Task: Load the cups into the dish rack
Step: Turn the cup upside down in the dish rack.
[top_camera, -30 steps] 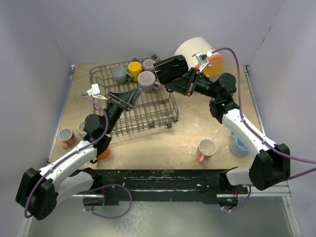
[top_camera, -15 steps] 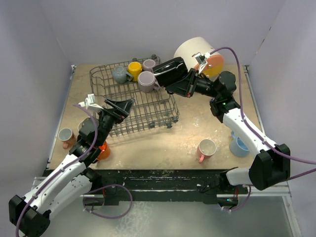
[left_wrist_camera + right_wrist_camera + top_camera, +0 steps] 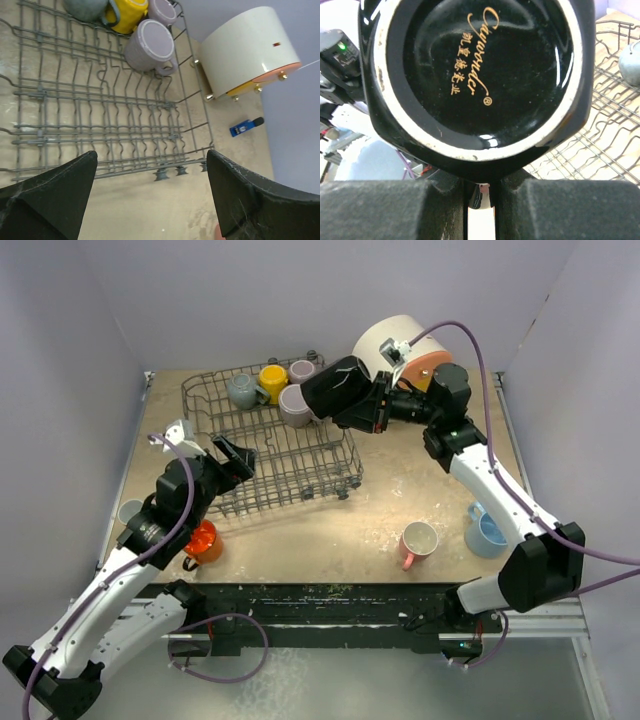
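Observation:
The grey wire dish rack [image 3: 290, 465] [image 3: 100, 120] holds a grey cup [image 3: 241, 391], a yellow cup [image 3: 273, 379] [image 3: 129, 11] and two mauve cups [image 3: 297, 403] [image 3: 148, 46]. My right gripper [image 3: 378, 410] [image 3: 479, 200] is shut on the handle of a black cup [image 3: 333, 389] [image 3: 477, 75], held sideways over the rack's far right corner. My left gripper [image 3: 228, 457] [image 3: 150, 160] is open and empty above the rack's near left edge. On the table stand an orange cup [image 3: 204, 539], a pink cup [image 3: 418, 542] and a light blue cup [image 3: 486, 536].
A big white cylinder [image 3: 385, 338] [image 3: 245, 50] with orange fronts stands behind the rack's right corner. A small blue object [image 3: 245, 127] lies on the table right of the rack. Another cup [image 3: 129, 510] peeks out behind my left arm.
My left arm has drawn back toward the near left, with its jaws spreading wider. My right arm has carried the black cup slightly left and down.

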Controlling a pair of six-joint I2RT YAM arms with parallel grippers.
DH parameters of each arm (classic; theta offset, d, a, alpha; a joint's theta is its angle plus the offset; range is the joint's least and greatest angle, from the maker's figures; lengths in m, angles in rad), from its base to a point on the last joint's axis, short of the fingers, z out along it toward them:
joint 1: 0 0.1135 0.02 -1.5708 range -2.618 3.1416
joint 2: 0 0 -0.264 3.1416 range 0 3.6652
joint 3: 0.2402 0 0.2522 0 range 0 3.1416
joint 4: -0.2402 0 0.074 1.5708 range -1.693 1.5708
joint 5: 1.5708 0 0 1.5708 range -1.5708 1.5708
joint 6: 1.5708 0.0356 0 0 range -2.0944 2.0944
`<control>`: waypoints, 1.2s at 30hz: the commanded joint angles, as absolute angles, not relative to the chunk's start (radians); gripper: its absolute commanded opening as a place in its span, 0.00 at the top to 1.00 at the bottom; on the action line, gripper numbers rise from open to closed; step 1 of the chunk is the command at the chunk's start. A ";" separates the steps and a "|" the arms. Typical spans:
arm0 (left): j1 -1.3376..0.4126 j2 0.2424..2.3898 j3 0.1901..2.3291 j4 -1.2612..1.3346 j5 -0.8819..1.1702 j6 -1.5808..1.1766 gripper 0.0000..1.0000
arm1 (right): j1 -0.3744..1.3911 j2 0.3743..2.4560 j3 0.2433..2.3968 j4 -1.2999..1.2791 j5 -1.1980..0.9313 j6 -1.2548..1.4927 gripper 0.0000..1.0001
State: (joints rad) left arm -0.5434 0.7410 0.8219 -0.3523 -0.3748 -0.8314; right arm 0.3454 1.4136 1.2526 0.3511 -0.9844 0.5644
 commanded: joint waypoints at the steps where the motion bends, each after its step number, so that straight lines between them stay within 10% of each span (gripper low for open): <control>1: -0.537 0.740 0.885 -0.429 -0.425 -0.714 0.07 | 0.342 1.401 1.356 0.305 -1.014 0.374 1.00; 36: -0.480 0.985 0.984 -0.178 -0.439 -0.402 0.01 | 0.347 1.540 1.519 -0.155 -0.891 -0.392 1.00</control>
State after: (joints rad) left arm -0.5072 0.9588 0.8970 -0.2253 -0.4389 -0.4221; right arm 0.3458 1.5417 1.4322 -0.1986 -0.8536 -0.3058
